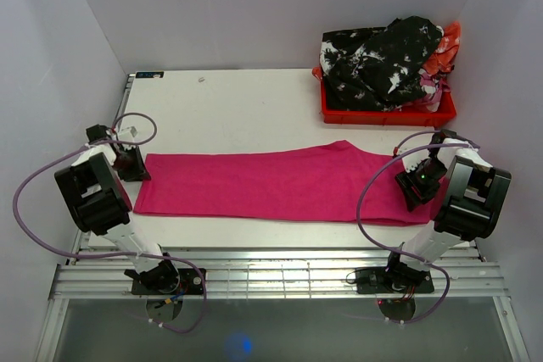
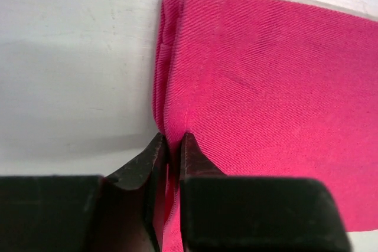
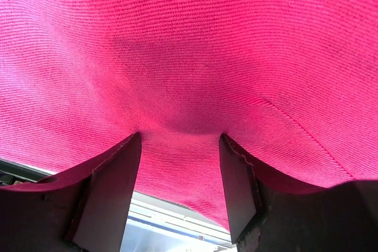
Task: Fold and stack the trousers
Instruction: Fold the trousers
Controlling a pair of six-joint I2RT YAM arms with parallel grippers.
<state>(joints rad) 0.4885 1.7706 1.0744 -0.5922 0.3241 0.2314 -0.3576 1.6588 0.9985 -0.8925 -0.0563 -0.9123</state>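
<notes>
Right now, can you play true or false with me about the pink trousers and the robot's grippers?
1. The trousers lie stretched out flat across the table. True.
2. The red crate is empty. False: a heap of black-and-white clothes fills it.
3. The left gripper is nearly closed on the edge of the trousers at one end. True.
4. The right gripper hangs over the crate. False: it is at the other end of the trousers, standing open with pink cloth between its sides.
5. The trousers have spots on them. False: they are plain pink.
</notes>
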